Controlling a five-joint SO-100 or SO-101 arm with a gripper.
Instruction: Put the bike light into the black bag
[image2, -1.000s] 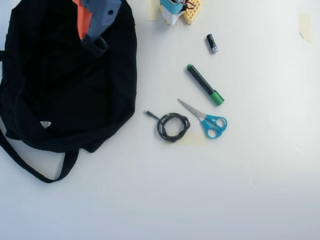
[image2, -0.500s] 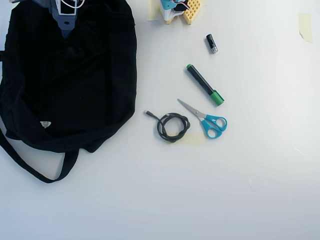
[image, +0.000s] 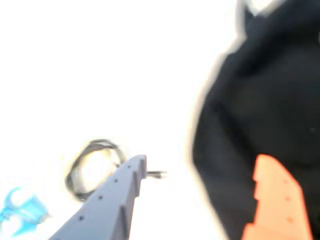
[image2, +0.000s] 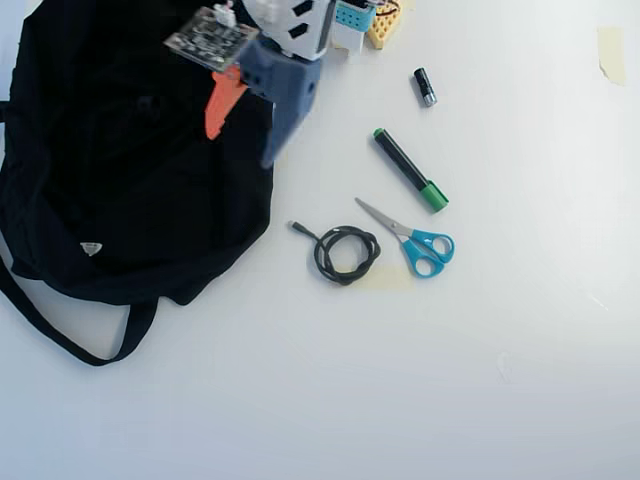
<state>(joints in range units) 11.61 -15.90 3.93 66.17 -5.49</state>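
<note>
Your gripper (image2: 243, 148): jaws apart, empty, over bag (image2: 120, 200) rim at table's top-left | bike light: unseen anywhere, likely inside bag | left: probably only your retreat, drop unconfirmed.

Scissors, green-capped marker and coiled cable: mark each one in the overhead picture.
scissors (image2: 428, 246), overhead view, on a blue handle.
green-capped marker (image2: 402, 160), overhead view, on the black barrel.
coiled cable (image2: 322, 255), overhead view, on the loop's left side.

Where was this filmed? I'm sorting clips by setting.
Probably a desk or hobby workbench, not a kitchen or factory: a plain white table holds a green-capped marker, blue scissors, a coiled cable and a black bag.
</note>
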